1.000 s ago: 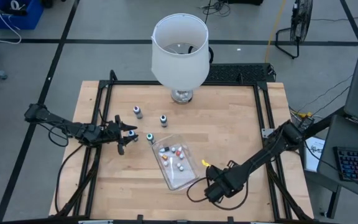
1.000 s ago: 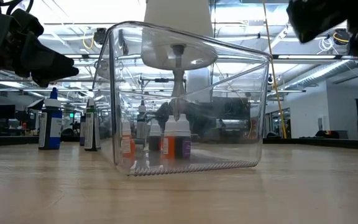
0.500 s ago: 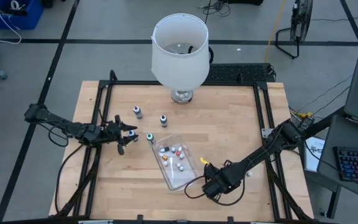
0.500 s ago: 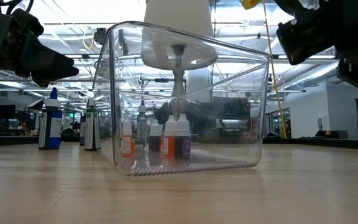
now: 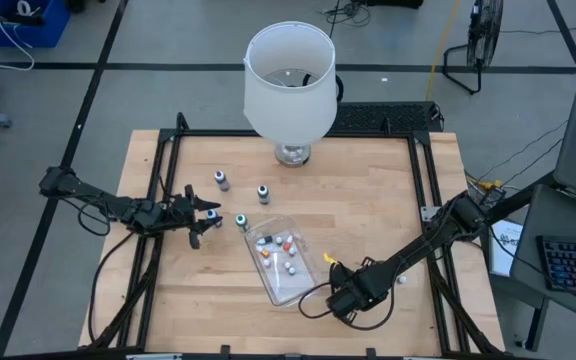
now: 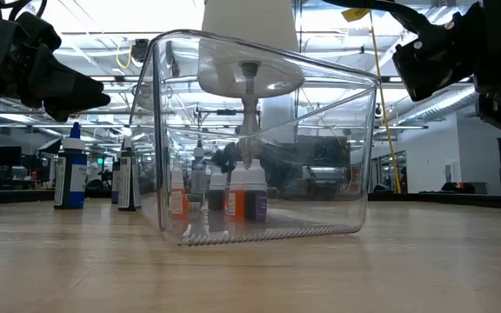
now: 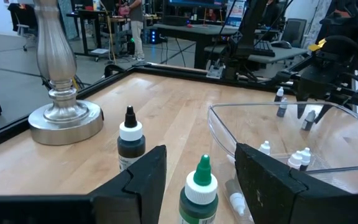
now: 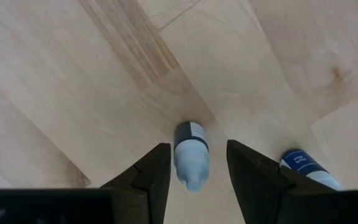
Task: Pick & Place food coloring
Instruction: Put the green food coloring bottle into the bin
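Your right pincer [image 8: 194, 177] hangs over the near part of the bench [image 5: 368, 200], just off the near right corner of the clear tray [image 5: 283, 262], pointing down at the wood. Its fingers [image 8: 148, 171] stand apart, released, on either side of a small bottle [image 8: 190, 154] standing upright on the wood below; they grip nothing. A second upright bottle [image 8: 303, 167] with a blue label rests just beside it. Your left pincer [image 7: 197, 171] sits low at the left side of the bench, aimed toward the tray; its fingers are parted too and hold nothing, with a green-capped bottle [image 7: 199, 190] standing upright right in front of the gap. Farther on stands a dark bottle with a white collar [image 7: 130, 143], near the lamp's metal base [image 7: 61, 118]. The rest of the food coloring is split: several bottles stand inside the tray [image 6: 233, 196], and a few more stand upright [image 5: 223, 180] on the open wood between tray and lamp.
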Tool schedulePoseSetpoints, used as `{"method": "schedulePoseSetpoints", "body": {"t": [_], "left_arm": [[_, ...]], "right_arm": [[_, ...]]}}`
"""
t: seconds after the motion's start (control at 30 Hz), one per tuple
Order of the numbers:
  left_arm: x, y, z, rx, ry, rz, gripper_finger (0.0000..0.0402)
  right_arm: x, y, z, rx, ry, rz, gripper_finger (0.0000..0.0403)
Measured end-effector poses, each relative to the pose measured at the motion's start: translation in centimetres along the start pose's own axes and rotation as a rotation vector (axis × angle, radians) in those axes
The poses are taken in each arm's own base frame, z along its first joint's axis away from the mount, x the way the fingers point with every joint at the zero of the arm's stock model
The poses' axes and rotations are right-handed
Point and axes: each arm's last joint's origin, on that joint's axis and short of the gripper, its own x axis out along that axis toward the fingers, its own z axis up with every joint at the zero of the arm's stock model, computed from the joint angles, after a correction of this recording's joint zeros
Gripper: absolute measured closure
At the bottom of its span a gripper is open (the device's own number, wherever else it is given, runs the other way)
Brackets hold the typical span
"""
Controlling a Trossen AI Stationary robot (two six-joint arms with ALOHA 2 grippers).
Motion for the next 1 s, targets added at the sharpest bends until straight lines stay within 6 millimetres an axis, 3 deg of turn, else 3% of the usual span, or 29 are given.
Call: {"method": "schedulePoseSetpoints", "body": {"t": [0.2,0.43,0.6,0.8,1.0], "left_arm": [[0.0,0.0,0.0,0.000,0.000,0.000,0.0210],[0.0,0.0,0.0,0.000,0.000,0.000,0.0211],[0.0,0.0,0.0,0.000,0.000,0.000,0.0210],[0.0,0.0,0.0,0.000,0.000,0.000,0.0211],[0.0,0.0,0.0,0.000,0.000,0.000,0.0210]], "right_arm": [[0.0,0.0,0.0,-0.001,0.000,-0.001,0.0274],[0.0,0.0,0.0,-0.076,-0.004,-0.001,0.0356],[-1.0,-0.3,0.3,-0.143,-0.074,-0.001,0.0357],[-6.9,-1.6,2.1,-0.187,-0.269,0.069,0.0357],[-14.6,-3.5,6.1,-0.247,-0.602,0.190,0.0357]]}}
